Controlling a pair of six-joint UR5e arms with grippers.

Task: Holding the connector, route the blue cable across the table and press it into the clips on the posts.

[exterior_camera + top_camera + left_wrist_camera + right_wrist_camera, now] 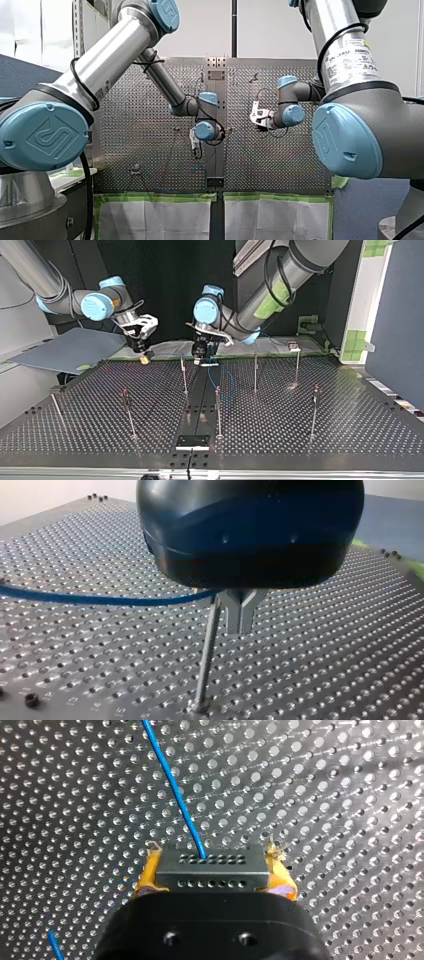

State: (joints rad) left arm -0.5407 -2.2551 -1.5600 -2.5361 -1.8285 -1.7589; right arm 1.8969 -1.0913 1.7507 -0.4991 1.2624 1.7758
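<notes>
Gripping the grey connector (210, 867) by its two short ends, my right arm's jaws are open just to its width, one yellow pad (150, 870) on each end. The connector's long axis lies crosswise between the pads, and its perforated faces point back toward the wrist camera, away from the table (350, 795). From the connector the blue cable (175, 785) runs out ahead of the jaws over the perforated plate. In the top view these jaws hang raised near the table's edge on the arms' side. My left arm's jaws sit lower, near the middle of that same edge, with their metal fingers (241, 612) pressed together and no gap showing. The cable sweeps across the table to the root of those fingers. Whether it is pinched there I cannot tell. A thin post (207, 650) stands just beside the fingers, and its top meets the cable's end. More posts (218, 410) stand spread across the table, well apart from one another.
</notes>
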